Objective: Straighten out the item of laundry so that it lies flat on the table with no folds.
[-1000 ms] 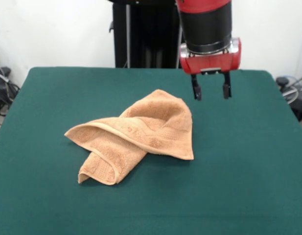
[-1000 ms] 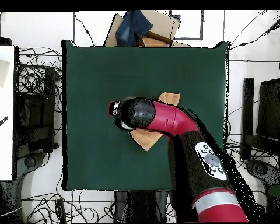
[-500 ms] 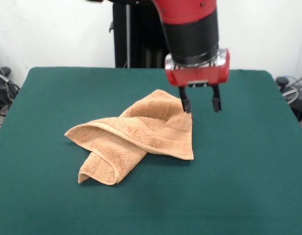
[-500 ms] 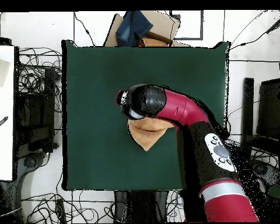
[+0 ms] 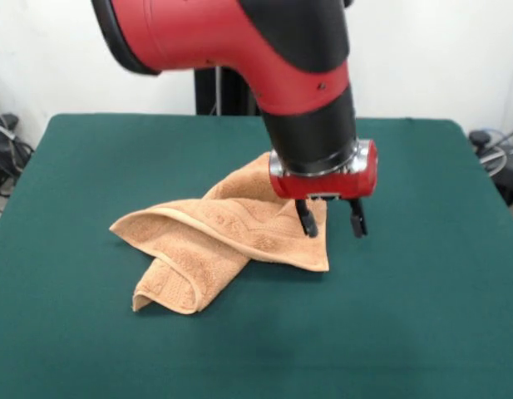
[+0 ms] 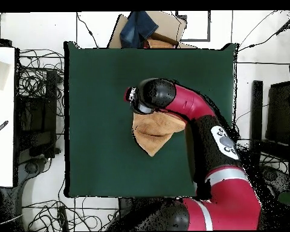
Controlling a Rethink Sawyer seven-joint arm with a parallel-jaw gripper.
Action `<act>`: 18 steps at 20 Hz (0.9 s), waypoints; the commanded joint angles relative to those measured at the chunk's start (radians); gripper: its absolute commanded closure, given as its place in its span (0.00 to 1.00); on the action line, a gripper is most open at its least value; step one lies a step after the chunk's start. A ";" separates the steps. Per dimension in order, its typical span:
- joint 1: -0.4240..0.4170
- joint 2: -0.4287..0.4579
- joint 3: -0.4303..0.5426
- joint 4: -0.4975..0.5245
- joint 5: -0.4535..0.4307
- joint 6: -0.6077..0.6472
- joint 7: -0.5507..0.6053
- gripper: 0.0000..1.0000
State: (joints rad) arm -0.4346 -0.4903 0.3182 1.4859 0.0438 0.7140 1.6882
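The item of laundry (image 5: 214,241), an orange-tan terry towel, lies crumpled and folded over itself in the middle of the green table (image 5: 422,316). My gripper (image 5: 331,223) hangs open just above the towel's right edge, one finger over the cloth and the other over bare table beside it. Nothing is between the fingers. In the overhead view the arm covers only the far part of the towel (image 6: 152,134); its part nearest the robot base shows, below the wrist.
A cardboard box with dark blue cloth (image 6: 146,29) sits beyond the table's far edge in the overhead view. Cables (image 6: 35,90) and equipment lie on the floor around the table. A white panel (image 6: 1,115) stands at the left.
The gripper has travelled towards the camera and lower, from behind the towel's right side to just over its right edge. It stayed open. The towel has not moved.
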 commanded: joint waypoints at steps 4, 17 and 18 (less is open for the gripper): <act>0.010 0.090 -0.010 -0.047 0.013 0.116 0.109 0.00; -0.036 0.004 0.017 0.037 0.021 0.155 0.075 0.00; -0.037 0.005 0.020 0.039 0.021 0.154 0.073 0.00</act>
State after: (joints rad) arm -0.4520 -0.4678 0.3182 1.4627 0.0434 0.7948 1.6882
